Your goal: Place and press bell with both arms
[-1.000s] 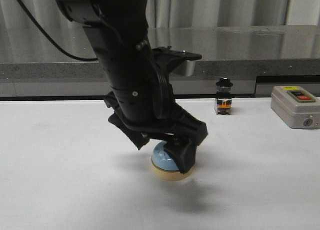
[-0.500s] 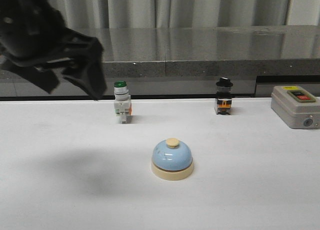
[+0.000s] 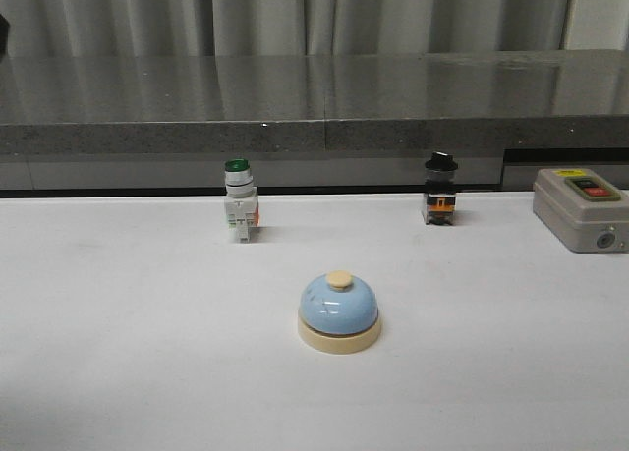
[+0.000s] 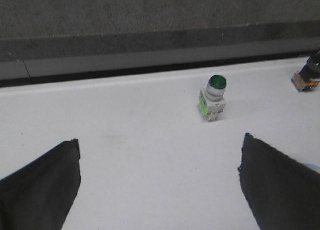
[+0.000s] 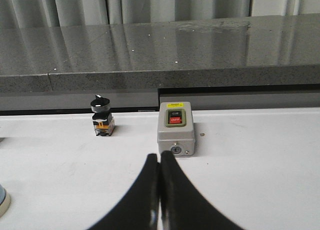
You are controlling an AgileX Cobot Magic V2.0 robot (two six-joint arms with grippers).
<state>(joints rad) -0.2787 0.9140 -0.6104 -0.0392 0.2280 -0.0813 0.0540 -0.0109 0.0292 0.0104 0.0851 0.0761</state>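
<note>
My left gripper [image 4: 160,180] is spread wide: its two black fingers [image 4: 40,190] sit at opposite sides of the left wrist view with a broad gap between them. My right gripper [image 5: 159,190] is closed, fingertips pressed together, gripping nothing. Only a sliver of the left arm appears in the front view.

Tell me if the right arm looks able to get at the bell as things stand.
Probably yes. The bell stands alone on open table, nothing over or beside it. The right claw is shut and empty, aimed past it toward the grey switch box, so it must swing across.
</note>
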